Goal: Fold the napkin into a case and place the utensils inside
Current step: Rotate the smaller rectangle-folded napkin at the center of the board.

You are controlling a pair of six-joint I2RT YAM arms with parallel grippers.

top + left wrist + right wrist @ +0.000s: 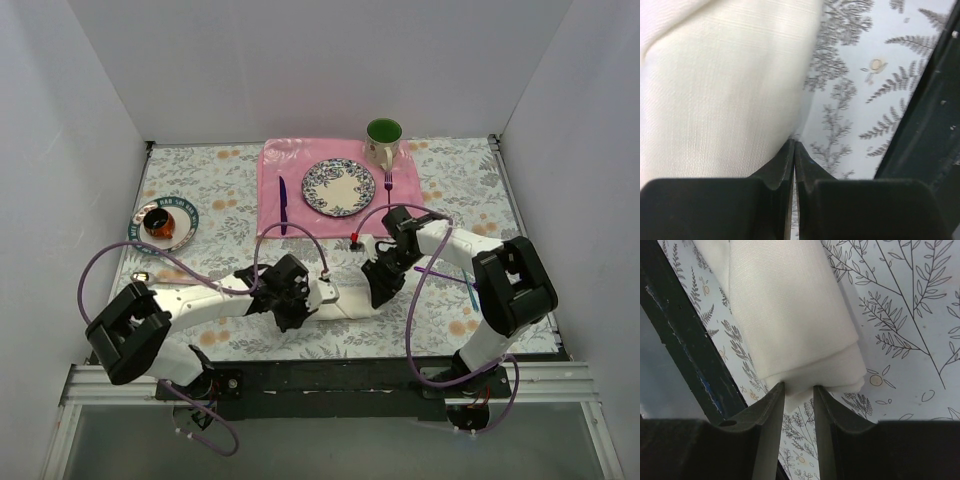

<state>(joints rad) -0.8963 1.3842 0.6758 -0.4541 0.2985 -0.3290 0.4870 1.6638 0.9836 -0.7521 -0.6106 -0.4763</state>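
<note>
One napkin [790, 315], folded narrow, lies at the near edge of the counter [460, 200] with a gripper at each end.

It is plain cream-white cloth with a fine weave, doubled into stacked layers that show at its end in the right wrist view. Its long axis runs left to right. The left gripper [794, 145] has its jaws pressed together, tips touching the cloth's edge; whether any cloth is pinched I cannot tell. The right gripper [799, 387] stands narrow, with the napkin's layered end just reaching into the slim gap between its jaws. Farther back are one pink placemat [290, 165] carrying one plate [339, 187], one dark knife [282, 205] and one dark fork [388, 183], one green mug [383, 140] at its far corner, and off to the left one saucer [185, 215] holding a small bowl [157, 222].
</note>
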